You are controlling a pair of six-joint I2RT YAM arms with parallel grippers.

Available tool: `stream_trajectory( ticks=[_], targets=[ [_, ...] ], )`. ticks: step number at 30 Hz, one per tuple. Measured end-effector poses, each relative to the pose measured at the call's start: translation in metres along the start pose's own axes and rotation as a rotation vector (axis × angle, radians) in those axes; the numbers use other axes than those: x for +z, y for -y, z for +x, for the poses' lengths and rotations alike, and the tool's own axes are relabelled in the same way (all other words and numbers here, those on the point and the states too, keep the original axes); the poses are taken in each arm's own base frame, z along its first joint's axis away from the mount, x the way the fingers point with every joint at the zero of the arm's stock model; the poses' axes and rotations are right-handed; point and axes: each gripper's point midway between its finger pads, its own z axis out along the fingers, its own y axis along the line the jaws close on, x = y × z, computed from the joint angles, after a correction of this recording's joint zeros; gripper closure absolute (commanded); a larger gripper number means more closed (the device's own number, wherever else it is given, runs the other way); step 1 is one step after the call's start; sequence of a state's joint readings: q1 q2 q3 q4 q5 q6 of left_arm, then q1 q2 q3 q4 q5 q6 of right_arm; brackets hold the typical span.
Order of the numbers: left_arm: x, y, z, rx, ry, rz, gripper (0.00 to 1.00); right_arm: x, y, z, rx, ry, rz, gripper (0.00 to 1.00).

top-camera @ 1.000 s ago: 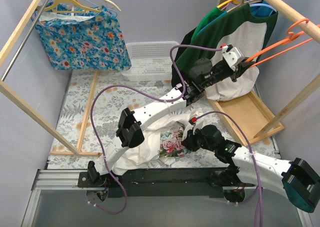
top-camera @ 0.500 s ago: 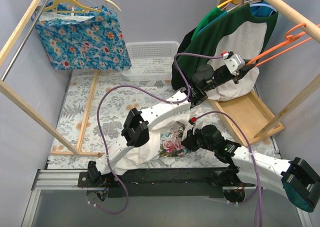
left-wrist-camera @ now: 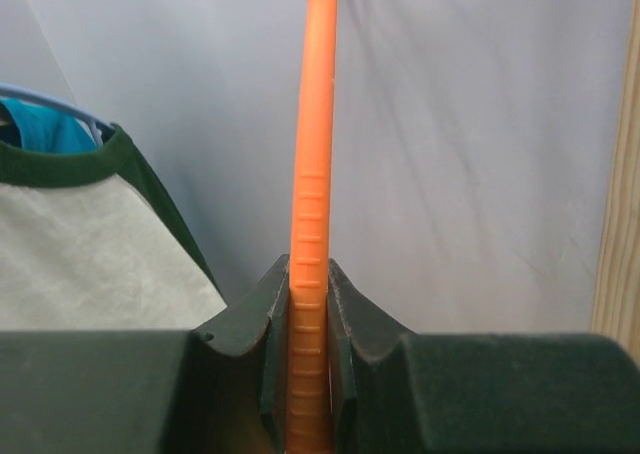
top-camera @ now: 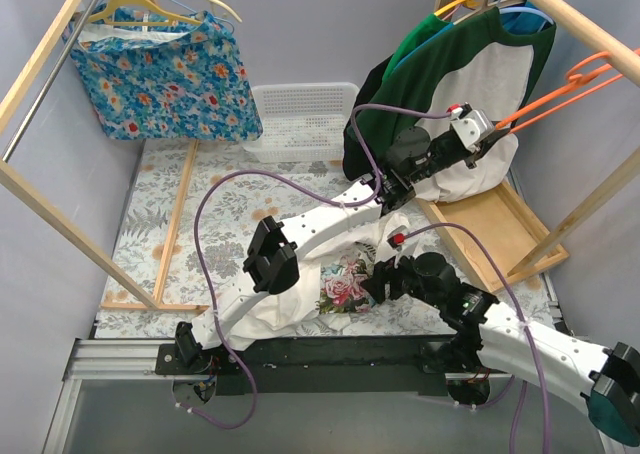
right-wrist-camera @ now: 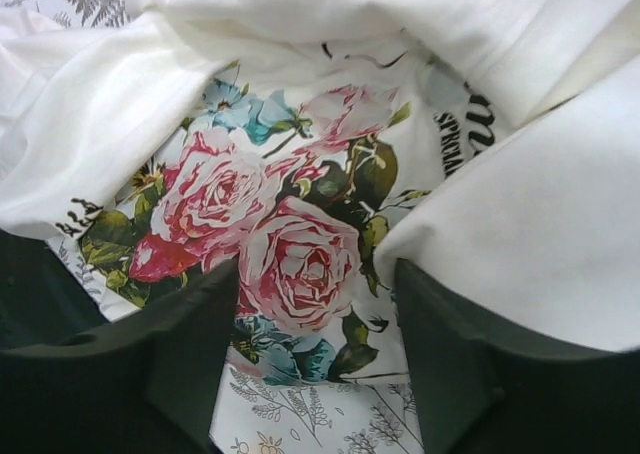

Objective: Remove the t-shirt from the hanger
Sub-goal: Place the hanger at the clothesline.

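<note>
The white t-shirt (top-camera: 345,279) with a rose print lies crumpled on the floral table, off the hanger. In the right wrist view the rose print (right-wrist-camera: 290,244) fills the space between the fingers. My right gripper (top-camera: 378,284) (right-wrist-camera: 315,304) is open just above this cloth and grips nothing. The bare orange hanger (top-camera: 560,99) slants up toward the wooden rail at the upper right. My left gripper (top-camera: 487,134) (left-wrist-camera: 309,274) is shut on the hanger's ribbed orange arm (left-wrist-camera: 310,224), well above the table.
A green and white shirt (top-camera: 470,74) hangs just behind the left gripper. A blue floral garment (top-camera: 165,69) hangs on a yellow hanger at the back left. A white basket (top-camera: 300,114) stands at the back. A wooden tray (top-camera: 500,229) lies to the right.
My right gripper has opened and let go of the t-shirt, which stays on the table. The left gripper lowered the orange hanger slightly, then held still.
</note>
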State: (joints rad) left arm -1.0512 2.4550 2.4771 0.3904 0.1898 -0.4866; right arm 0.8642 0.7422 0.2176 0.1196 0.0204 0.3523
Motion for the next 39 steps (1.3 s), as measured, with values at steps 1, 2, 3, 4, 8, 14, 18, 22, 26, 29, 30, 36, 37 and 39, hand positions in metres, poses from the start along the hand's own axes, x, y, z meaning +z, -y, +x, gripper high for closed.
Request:
stream_trajectory(
  ticks=[1,2,3,4,8,14,18,22,26,29,30,36,37,39],
  targets=[
    [-0.001,0.000,0.001,0.002,-0.020,0.001,1.00,-0.003,0.002,-0.004,-0.009,0.015,0.014,0.22],
    [-0.002,-0.001,0.002,0.003,-0.038,-0.001,1.00,-0.007,0.004,-0.011,-0.021,0.037,0.033,0.21],
    [-0.005,-0.001,0.002,0.002,-0.060,0.000,1.00,-0.011,0.006,-0.020,-0.031,0.064,0.051,0.20],
    [-0.008,-0.001,0.001,0.001,-0.084,0.001,1.00,-0.016,0.008,-0.030,-0.042,0.092,0.071,0.20],
    [-0.018,-0.003,-0.011,-0.008,-0.148,0.003,1.00,-0.042,0.012,-0.077,-0.071,0.222,0.145,0.20],
    [-0.025,-0.007,-0.040,-0.020,-0.169,-0.003,1.00,-0.100,0.010,-0.149,-0.064,0.454,0.225,0.21],
    [-0.029,-0.010,-0.044,-0.029,-0.195,-0.019,1.00,-0.137,0.014,-0.176,-0.044,0.585,0.268,0.22],
    [-0.039,-0.015,-0.039,-0.027,-0.248,-0.056,1.00,-0.168,0.021,-0.197,-0.030,0.664,0.337,0.25],
    [-0.059,-0.019,-0.034,-0.012,-0.321,-0.085,1.00,-0.198,0.024,-0.219,-0.036,0.757,0.389,0.28],
    [-0.071,-0.020,-0.034,-0.004,-0.354,-0.092,1.00,-0.219,0.022,-0.242,-0.050,0.828,0.417,0.28],
    [-0.075,-0.020,-0.035,-0.003,-0.362,-0.094,1.00,-0.227,0.022,-0.251,-0.057,0.849,0.432,0.29],
    [-0.099,-0.018,-0.046,-0.005,-0.383,-0.098,1.00,-0.249,0.012,-0.300,-0.060,0.982,0.463,0.30],
    [-0.103,-0.017,-0.048,-0.007,-0.383,-0.097,1.00,-0.249,0.011,-0.304,-0.060,0.991,0.468,0.30],
    [-0.115,-0.014,-0.052,-0.016,-0.387,-0.092,1.00,-0.245,0.011,-0.312,-0.060,1.001,0.483,0.30]
  ],
)
